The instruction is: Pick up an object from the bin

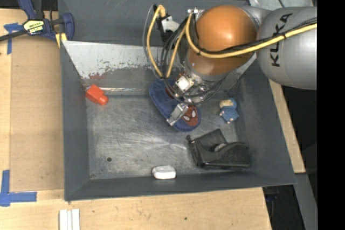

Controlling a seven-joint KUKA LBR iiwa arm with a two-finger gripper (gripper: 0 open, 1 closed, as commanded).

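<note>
From my console, the arm (286,54) reached in from the right edge of the frame, its silver link angled toward the upper middle. The wrist, under its rounded orange cover (223,35), sat at upper centre and pointed downward. I saw yellow cables (155,40) looping off the cover's left side, one strung back along the link. The pincer (181,109) hung just below and left of the cover, near mid-frame.

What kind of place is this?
Probably a robotics lab test station: a KUKA arm reaches into a grey metal bin holding odd small items, like an orange block and a black pouch.
</note>
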